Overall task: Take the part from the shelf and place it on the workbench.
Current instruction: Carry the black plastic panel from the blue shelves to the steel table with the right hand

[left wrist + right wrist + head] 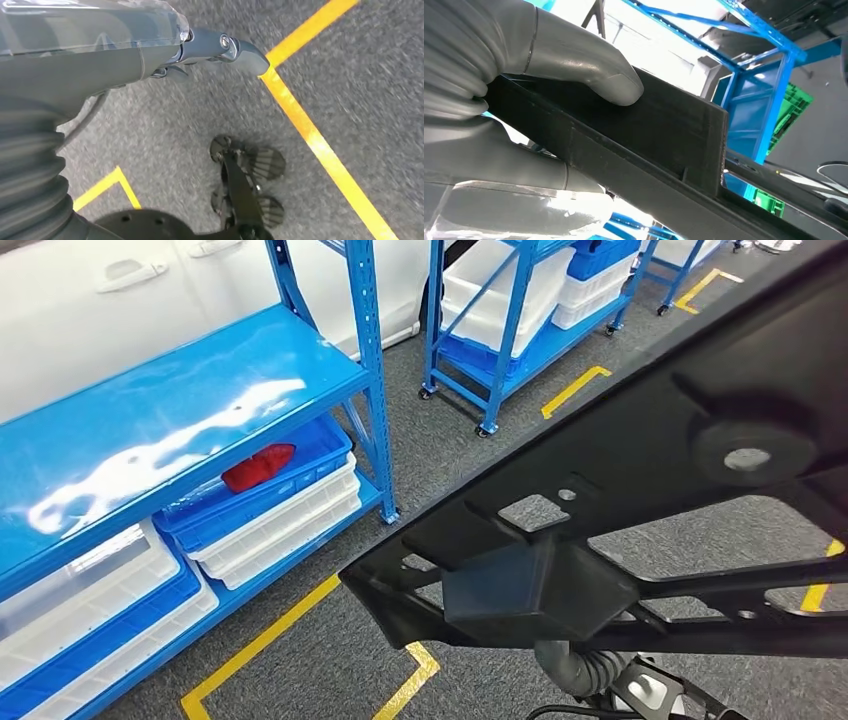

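A large black part [640,470], a flat frame with cut-outs and a round boss, stretches across the right half of the head view, held above the floor. In the right wrist view my right hand [524,95] grips an edge of the black part [664,125], the thumb [589,70] pressing on its top face and the palm underneath. The part hides that hand in the head view, where just the ribbed wrist [590,670] pokes out below. My left hand [165,55] hangs over the grey floor with fingers stretched out, holding nothing.
The blue shelf [180,410] stands at the left, with white and blue bins under it and a red item [258,466] in one bin. A wheeled blue rack [500,350] stands further back. Yellow tape lines [300,620] mark the grey carpet.
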